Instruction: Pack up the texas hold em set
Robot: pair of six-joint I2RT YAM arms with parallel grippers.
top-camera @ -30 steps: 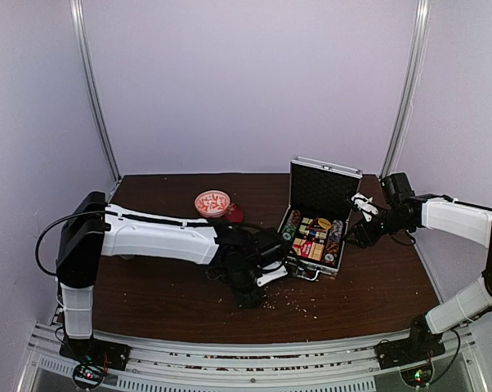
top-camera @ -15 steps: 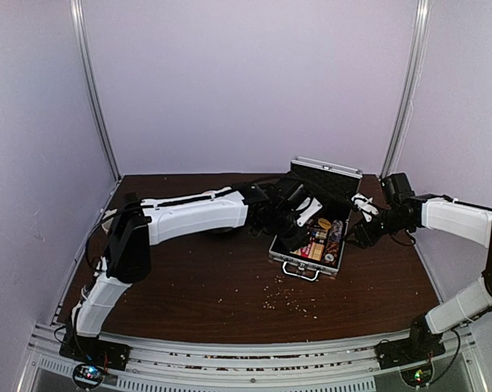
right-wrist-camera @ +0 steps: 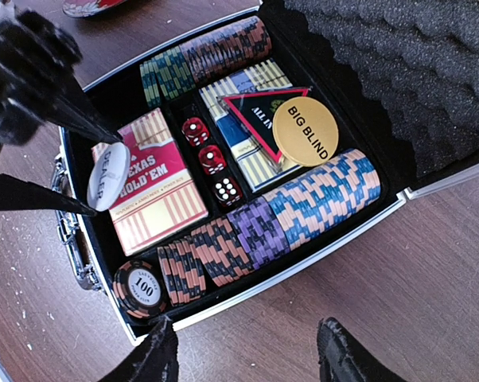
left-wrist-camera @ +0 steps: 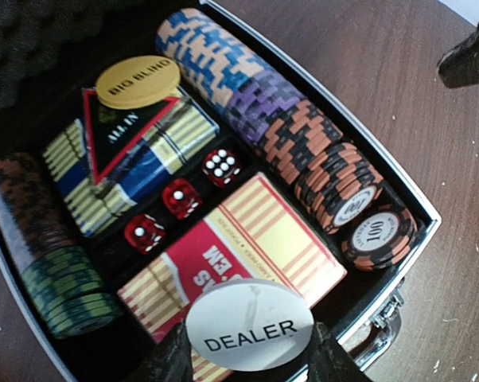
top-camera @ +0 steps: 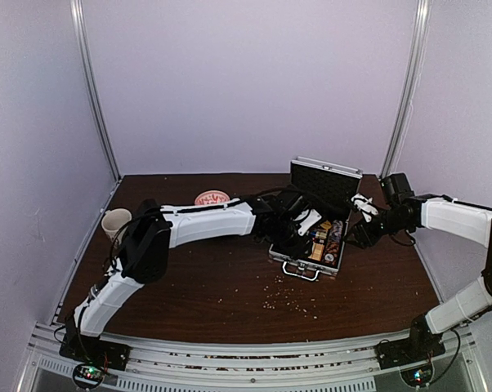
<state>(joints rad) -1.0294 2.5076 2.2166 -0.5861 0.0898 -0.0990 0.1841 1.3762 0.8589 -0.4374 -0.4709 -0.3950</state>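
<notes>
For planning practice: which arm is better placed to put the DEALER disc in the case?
Left. Left pincer grips the disc over the card box; right pincer hangs empty outside the case.

My left claw [left-wrist-camera: 250, 350] was black, and the dealer disc [left-wrist-camera: 249, 325] was white with black lettering. The card box [left-wrist-camera: 255, 247] was red with pale yellow stripes and white letters. The three dice [left-wrist-camera: 181, 199] were clear red with white pips. A second card box [left-wrist-camera: 148, 163] was striped blue and yellow. The triangle [left-wrist-camera: 112, 135] was black, edged in red. The big-blind disc [left-wrist-camera: 138, 82] was mustard yellow. One row of chips [left-wrist-camera: 263, 99] ran tan-and-blue, purple, then orange-and-black. The other row [left-wrist-camera: 44, 239] ran dark red, then green. The briefcase [right-wrist-camera: 399, 64] had silver edges and black foam. The table [left-wrist-camera: 399, 79] was dark brown wood.
</notes>
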